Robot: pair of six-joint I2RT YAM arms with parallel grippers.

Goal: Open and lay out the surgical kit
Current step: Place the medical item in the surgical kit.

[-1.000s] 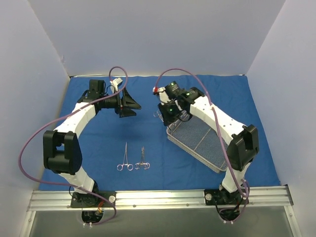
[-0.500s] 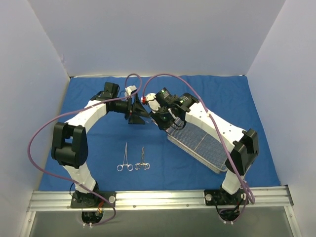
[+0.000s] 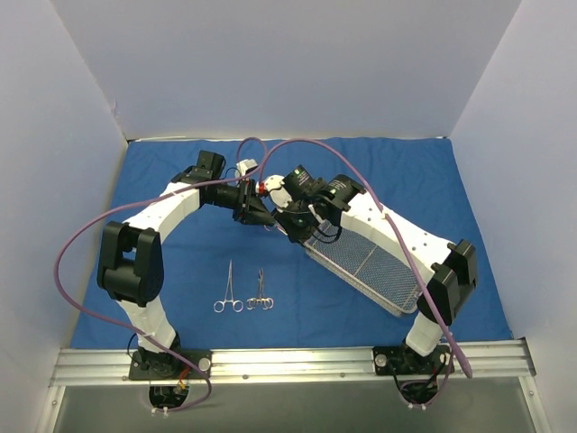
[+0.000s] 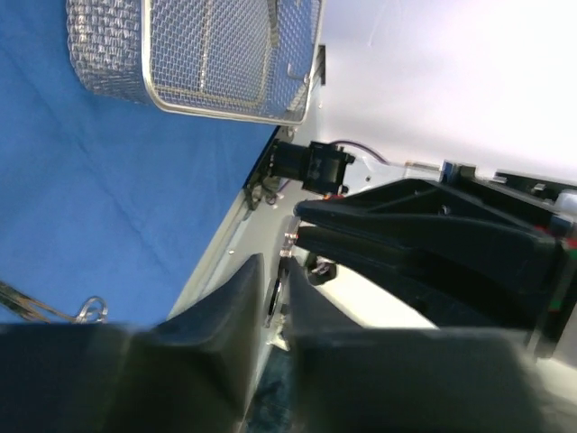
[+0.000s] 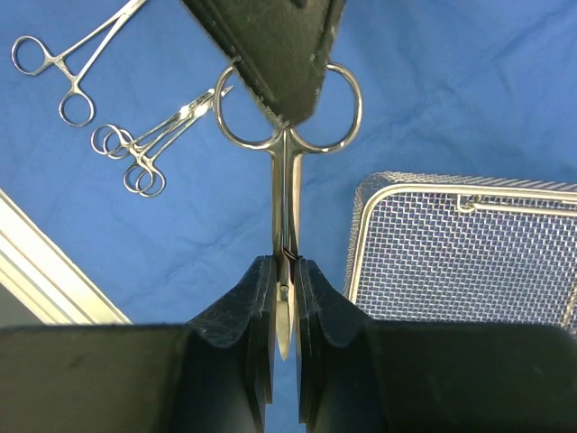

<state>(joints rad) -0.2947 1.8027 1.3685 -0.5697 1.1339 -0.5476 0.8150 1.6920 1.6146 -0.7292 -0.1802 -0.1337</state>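
Observation:
Steel scissors (image 5: 287,180) hang in the air over the blue cloth (image 3: 180,262), with my right gripper (image 5: 285,266) shut on their blades. My left gripper (image 3: 257,209) meets it from the left. Its dark fingers (image 5: 270,45) sit between the two ring handles. In the left wrist view its jaws (image 4: 275,271) stand almost together with a sliver of steel between them. The wire-mesh tray (image 3: 365,266) lies diagonally on the cloth, right of both grippers. Three forceps (image 3: 229,290) (image 3: 261,290), two of them overlapping, lie on the cloth near the front.
White walls close in the cloth on three sides. A metal rail (image 3: 288,361) with both arm bases runs along the near edge. Purple cables (image 3: 270,144) loop over the two wrists. The tray (image 5: 469,262) sits just right of the held scissors.
My left arm swung right to the right gripper and its jaws went from wide open to nearly together on the scissors' handle. My right gripper carried the scissors slightly left.

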